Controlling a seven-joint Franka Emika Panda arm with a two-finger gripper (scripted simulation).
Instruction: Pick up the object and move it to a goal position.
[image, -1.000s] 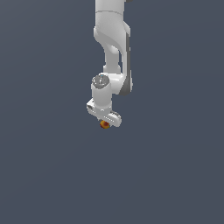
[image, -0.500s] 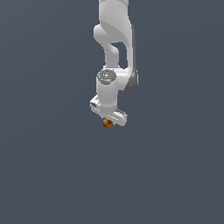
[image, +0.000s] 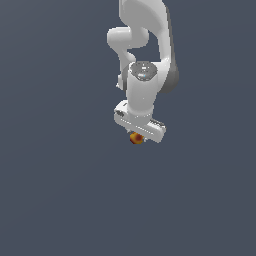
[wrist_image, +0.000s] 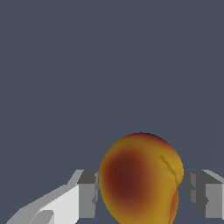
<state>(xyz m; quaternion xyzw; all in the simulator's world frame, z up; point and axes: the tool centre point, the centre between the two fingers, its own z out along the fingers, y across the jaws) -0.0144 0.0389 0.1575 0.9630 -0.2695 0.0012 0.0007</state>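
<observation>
End effector (wrist_image: 142, 192) pinches the orange-red object (wrist_image: 141, 179) between grey fingers (wrist_image: 87, 192); right-hand contact in the wrist view looks slightly gapped, unclear.

small roundish orange-red object (wrist_image: 141, 179) with yellowish patches, between gripper fingers (wrist_image: 87, 192)

Lighting's flat and even on my end, with a uniform slate-grey backdrop and no cast shadows I can spot. The glossy white robot arm (image: 145, 75) is brightest on top and greyer underneath. The wrist view is crisp, no blur (typical sim render), and the roundish orange-red and yellow object (wrist_image: 140, 179) has soft shading, no glare.
</observation>
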